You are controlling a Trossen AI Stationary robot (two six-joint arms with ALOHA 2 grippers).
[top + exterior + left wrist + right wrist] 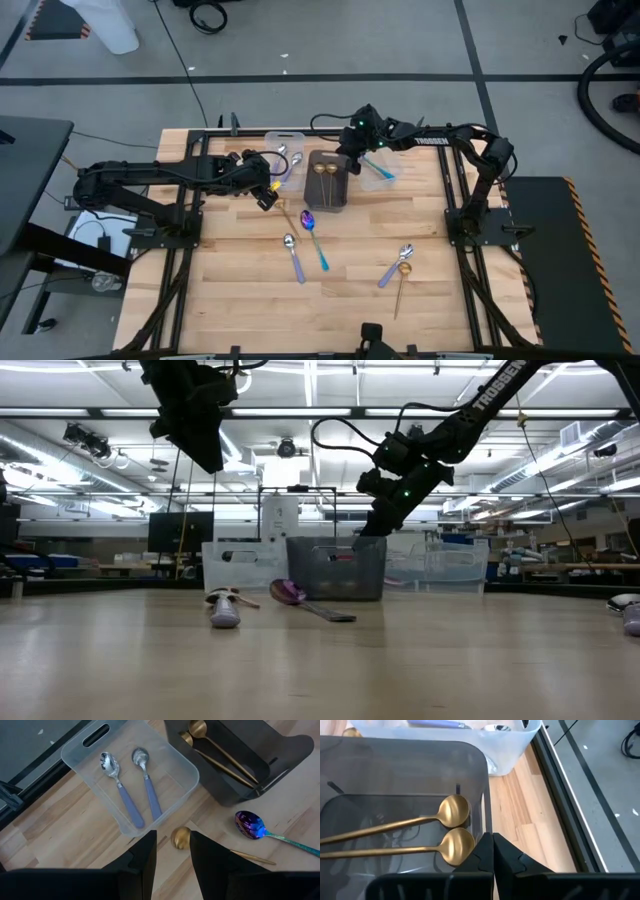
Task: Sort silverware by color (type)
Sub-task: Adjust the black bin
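My left gripper (172, 837) hangs open above a gold spoon (181, 839) that lies flat on the table, touching nothing. My right gripper (492, 842) is shut on the far right rim of the dark bin (328, 182). Two gold spoons (451, 812) lie in that bin. A clear bin (131, 775) holds two silver spoons with lavender handles (120, 790). A purple-bowled, teal-handled spoon (250, 825) lies on the table near the dark bin.
A second clear bin (378, 170) to the right of the dark one holds a teal-handled spoon. On the open table lie a lavender-handled spoon (293, 255), another lavender-handled spoon (397, 265) and a gold spoon (402, 285). The near half of the table has free room.
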